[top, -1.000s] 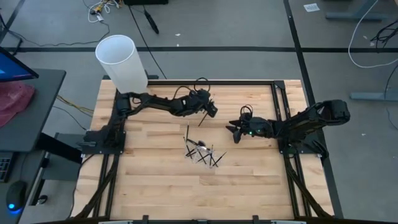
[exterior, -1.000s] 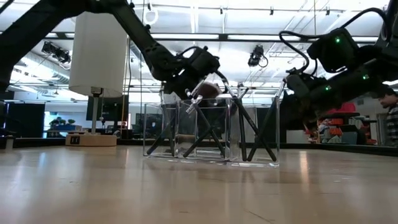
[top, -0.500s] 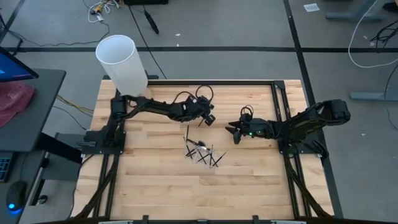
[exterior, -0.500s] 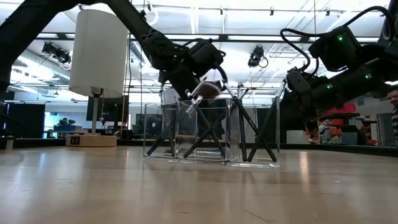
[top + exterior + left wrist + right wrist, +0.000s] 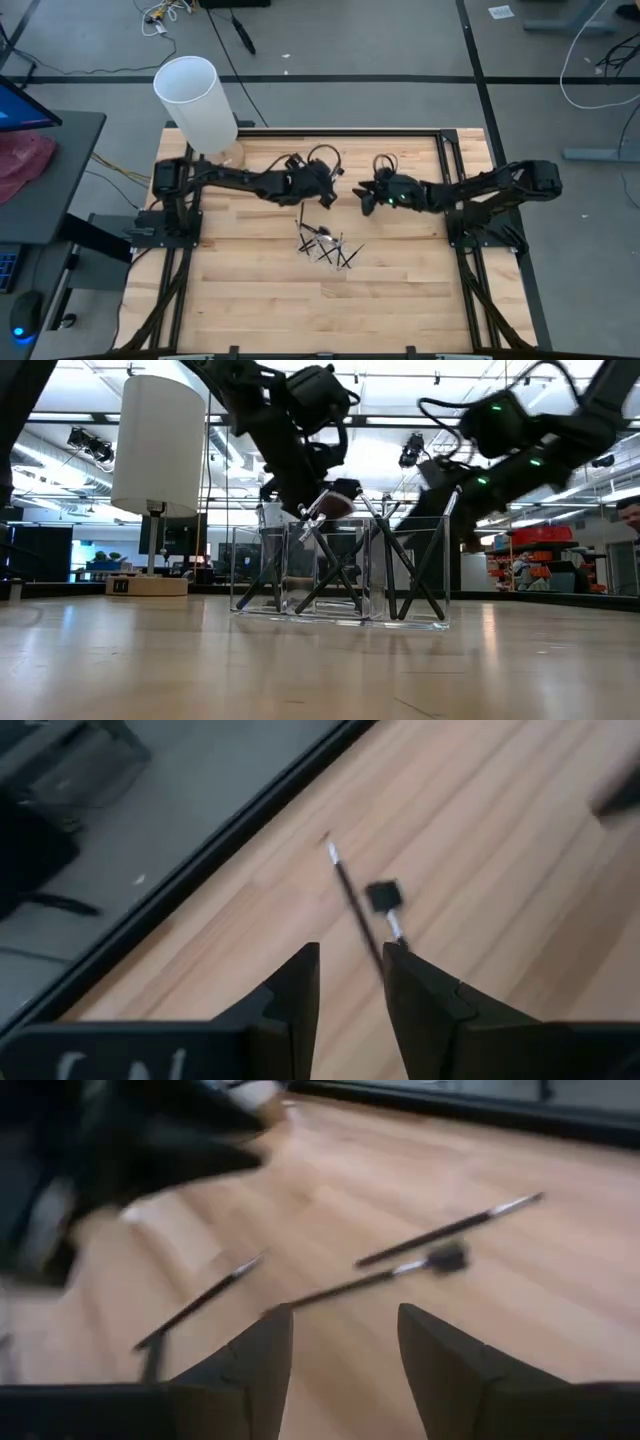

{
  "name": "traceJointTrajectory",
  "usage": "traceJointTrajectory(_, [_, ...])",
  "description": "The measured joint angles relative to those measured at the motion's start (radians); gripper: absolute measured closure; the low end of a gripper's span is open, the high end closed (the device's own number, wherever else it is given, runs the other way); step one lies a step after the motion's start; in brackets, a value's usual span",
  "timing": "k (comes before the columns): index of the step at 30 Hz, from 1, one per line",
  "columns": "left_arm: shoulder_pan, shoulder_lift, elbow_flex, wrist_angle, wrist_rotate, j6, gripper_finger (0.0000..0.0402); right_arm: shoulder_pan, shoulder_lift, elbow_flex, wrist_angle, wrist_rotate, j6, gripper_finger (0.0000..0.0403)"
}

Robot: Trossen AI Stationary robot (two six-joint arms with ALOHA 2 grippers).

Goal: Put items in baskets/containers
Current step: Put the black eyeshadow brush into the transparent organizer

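The left gripper shows no grip on the thin black brush before its fingers, with the clear holder near below, while the right gripper waits open nearby.

A grey floor crossed by cables surrounds the wooden worktop. A dark desk with red cloth stands beside it. Ceiling light strips glow overhead.

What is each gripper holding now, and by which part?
Right gripper: open, holding nothing. Left gripper: it cannot be told; a thin black makeup brush reaches right up to it, but no grip shows.
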State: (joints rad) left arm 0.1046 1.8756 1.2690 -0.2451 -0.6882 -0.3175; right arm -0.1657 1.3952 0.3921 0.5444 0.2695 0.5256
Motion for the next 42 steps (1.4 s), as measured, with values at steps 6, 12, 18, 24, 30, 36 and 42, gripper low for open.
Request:
traceJointTrajectory(6, [-0.096,0.003,0.000,-0.220,-0.147,-0.189,0.0287,-0.088,0.041,0.201,-0.277,-0.010,-0.043,0.0218])
traceJointTrajectory(12, [-0.215,0.003,-0.001,-0.549,-0.310,-0.502,0.0290,-0.143,0.185,0.351,-0.346,-0.060,-0.063,0.0218])
traceJointTrajectory(18, [-0.283,-0.024,-0.159,-0.527,-0.289,-0.661,0.0331,-0.159,0.387,0.559,-0.464,-0.073,-0.072,0.0218])
traceJointTrajectory(24, [-0.333,-0.101,-0.410,-0.210,-0.240,-0.724,0.0386,-0.195,0.503,0.703,-0.617,-0.009,-0.057,0.0211])
traceJointTrajectory(30, [-0.363,-0.166,-0.523,-0.094,-0.283,-0.722,0.0393,-0.235,0.503,0.707,-0.642,0.034,0.007,0.0167])
traceJointTrajectory(36, [-0.366,-0.183,-0.538,-0.093,-0.339,-0.670,0.0378,-0.247,0.548,0.704,-0.614,0.082,0.073,0.0153])
traceJointTrajectory(42, [-0.363,-0.183,-0.536,-0.078,-0.382,-0.661,0.0383,-0.248,0.600,0.704,-0.595,0.081,0.118,0.0190])
